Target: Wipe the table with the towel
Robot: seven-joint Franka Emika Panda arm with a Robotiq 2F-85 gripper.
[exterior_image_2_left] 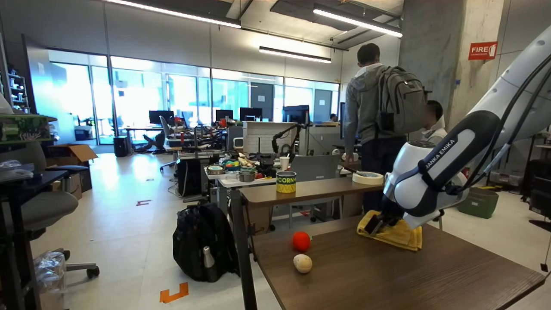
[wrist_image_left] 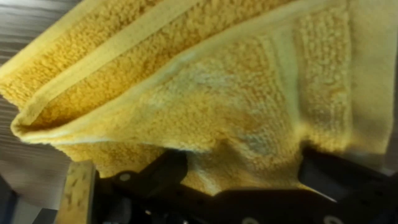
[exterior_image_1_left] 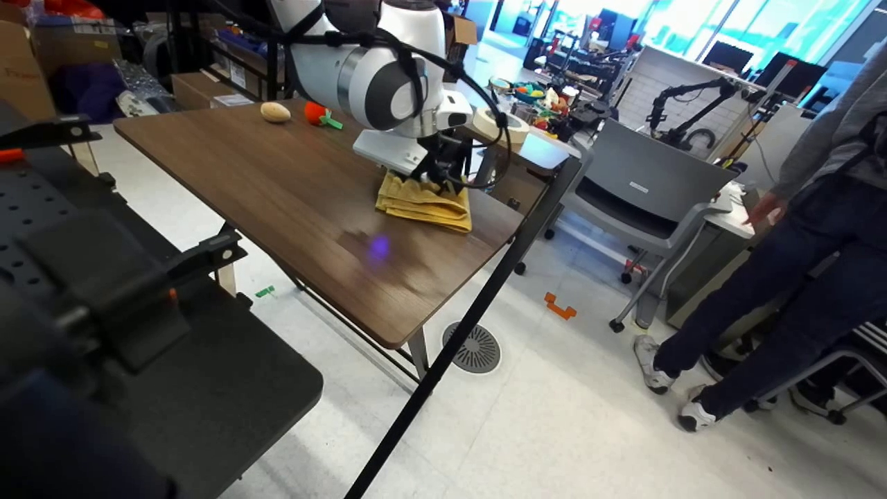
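— Please tell me, in which state is your end effector (wrist_image_left: 242, 157)?

— In the wrist view I have it spread wide. Its two dark fingers (wrist_image_left: 169, 166) stand well apart from each other, and a part of the yellow towel (wrist_image_left: 217, 102), a little wrinkled, lies between them.

— Do these fingers touch the fabric?

— It seems to me that yes, but they are dark and it is blurred there. How firmly I press, I cannot tell.

— And where is the towel exactly?

— It lies folded in several layers on the brown surface (exterior_image_2_left: 344, 267), near one end of it. In both exterior views I have my end effector low at this towel, and it covers a part of the fabric.

— What else do you see on the surface?

— In both exterior views there is a red round thing (exterior_image_2_left: 301, 241) with a green piece on it, and near it a beige rounded thing (exterior_image_2_left: 303, 263). These two are well apart from the towel.

— And beyond the surface?

— In an exterior view, a can (exterior_image_2_left: 286, 185) with the word "CORN" stands upright on a raised brown shelf (exterior_image_2_left: 327, 188), and a roll of tape (exterior_image_2_left: 366, 180) lies flat on the same shelf. Behind it stands a person (exterior_image_2_left: 361, 105) with a grey backpack (exterior_image_2_left: 402, 101), the back turned to my camera.
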